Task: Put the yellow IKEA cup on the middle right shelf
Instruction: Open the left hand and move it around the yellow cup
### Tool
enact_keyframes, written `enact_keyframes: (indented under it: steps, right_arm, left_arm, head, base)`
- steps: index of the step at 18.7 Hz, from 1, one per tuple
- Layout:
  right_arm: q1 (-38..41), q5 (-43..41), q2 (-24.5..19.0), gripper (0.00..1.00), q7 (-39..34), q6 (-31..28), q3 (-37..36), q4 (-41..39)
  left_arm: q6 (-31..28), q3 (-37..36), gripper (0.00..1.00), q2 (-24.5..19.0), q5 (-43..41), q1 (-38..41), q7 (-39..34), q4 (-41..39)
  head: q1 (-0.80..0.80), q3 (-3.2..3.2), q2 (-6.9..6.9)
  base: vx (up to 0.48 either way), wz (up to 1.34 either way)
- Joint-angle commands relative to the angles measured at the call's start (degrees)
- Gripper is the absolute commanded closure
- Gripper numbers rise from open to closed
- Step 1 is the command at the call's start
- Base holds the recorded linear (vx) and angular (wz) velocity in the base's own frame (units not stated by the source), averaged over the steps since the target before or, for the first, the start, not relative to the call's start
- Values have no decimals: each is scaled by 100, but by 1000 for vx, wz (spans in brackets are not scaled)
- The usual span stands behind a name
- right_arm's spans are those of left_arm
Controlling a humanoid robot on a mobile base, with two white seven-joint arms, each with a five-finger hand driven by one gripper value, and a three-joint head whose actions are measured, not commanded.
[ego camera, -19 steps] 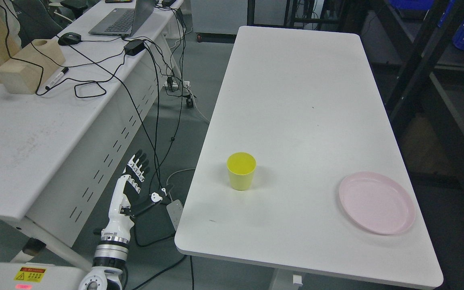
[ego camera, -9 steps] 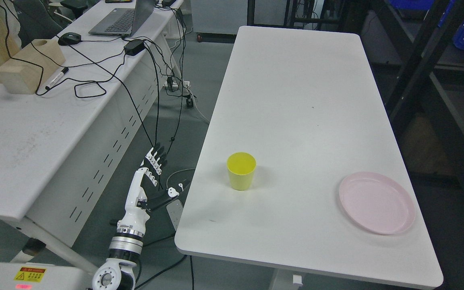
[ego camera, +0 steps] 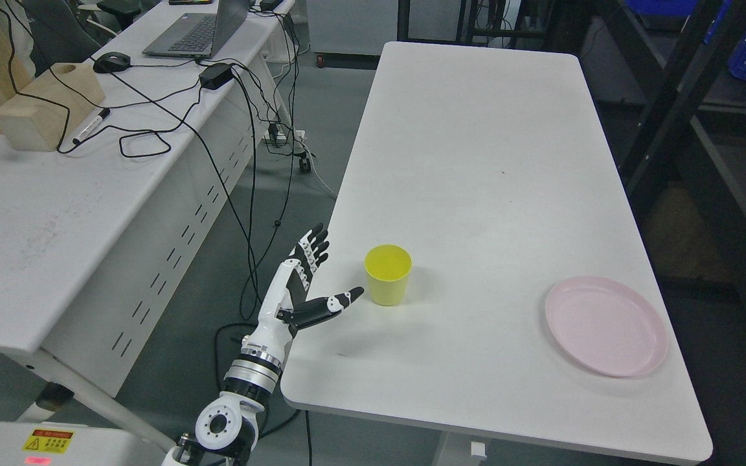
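A workshop room with grey floor: a long white table (ego camera: 489,162) runs away from the robot, a cluttered desk (ego camera: 56,213) with a laptop (ego camera: 201,29) and trailing cables stands to its left, and dark metal racking (ego camera: 684,116) rises along the right. That racking is presumably where the shelf is, though I cannot tell from here which level counts as the middle right one.

The cup (ego camera: 388,274) stands upright, mouth up, on the table's near left part, close to the left edge. A pink plate (ego camera: 606,333) lies well apart from it toward the near right corner.

The cup looks like thin moulded plastic: light, stiff, and empty as far as I can see inside. It tapers toward the base, so a squeeze low down could let it slide upward out of the grip, and the smooth wall is probably slippery. I would take it around the middle to upper wall, thumb on 1 side and fingers opposite, with modest force. Being so light, it would tip or skid from a sideways nudge before the grip closes.

The left hand (ego camera: 302,291) hovers over the table's left edge, just beside the cup, not touching it. It is spread wide and holds nothing: 4 fingers (ego camera: 311,249) point up and away, palm facing the cup, thumb (ego camera: 340,301) stretched toward the cup's base. The right arm is not visible.
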State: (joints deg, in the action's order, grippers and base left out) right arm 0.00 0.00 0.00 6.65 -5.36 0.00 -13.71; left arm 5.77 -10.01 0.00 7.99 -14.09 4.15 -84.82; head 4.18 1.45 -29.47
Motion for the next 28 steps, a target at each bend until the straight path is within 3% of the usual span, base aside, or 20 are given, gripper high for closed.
enact_keyframes:
  steps: [1,9,16,28]
  right_arm:
    - [79,-141,100,1,3,-1,97,0]
    - [79,-141,100,1,3,-1,97,0]
    - [79,-141,100,1,3,-1,97,0]
    - [79,-141,100,1,3,-1,97,0]
  left_arm:
    - [-190,-985,2,-100,-69,-322,-2,633]
    - [-208,-582,2,-100,-25,-314,-55,668]
    - [-331,-54,2,-100,-43,-708,-46,1300]
    - [-331,-879,2,-100,-140,-982,25,1697]
  head:
    - [0,0,0]
    - [0,0,0]
    - [0,0,0]
    - [0,0,0]
  base:
    - [0,0]
    - [0,0]
    - [0,0]
    - [0,0]
